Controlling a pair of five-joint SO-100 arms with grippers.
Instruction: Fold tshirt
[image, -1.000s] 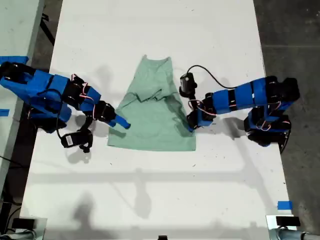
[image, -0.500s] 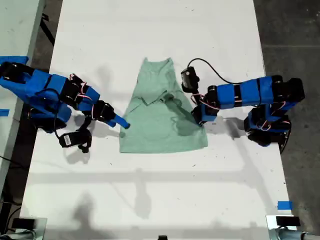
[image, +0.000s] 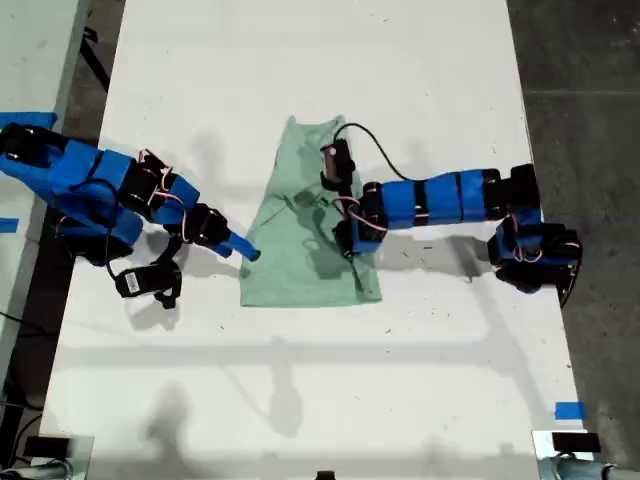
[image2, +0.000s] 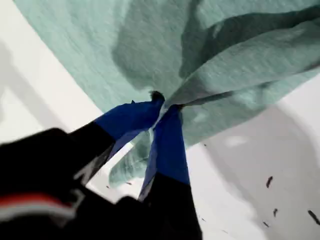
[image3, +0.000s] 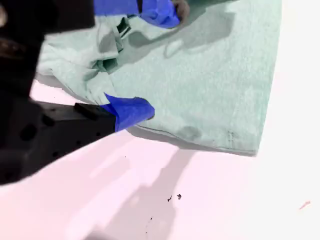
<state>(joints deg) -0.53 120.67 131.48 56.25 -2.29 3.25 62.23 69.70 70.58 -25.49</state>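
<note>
Tshirt: the pale mint tshirt (image: 305, 240) lies on the white bench (image: 320, 380), near its middle, partly folded, with its narrow end pointing toward the top of the exterior view.
Handling: I judge it soft, light and limp; it will sag and drag instead of holding a crease, so I would take it at an edge or corner, not mid-panel.
My first hand: my first hand (image2: 162, 107) is clamped on a gathered fold of the cloth, lifted a little off the bench; in the exterior view it sits over the shirt's right half (image: 345, 240).
My second hand: my second hand (image3: 147, 60) is spread wide, one blue finger (image3: 132, 111) at the shirt's edge and the other over the cloth, gripping nothing; it comes in from the exterior view's left (image: 245, 250).
Surroundings: bare bench all round the shirt.
In the way: only my first arm's cable (image: 385, 160), looping above the cloth.
</note>
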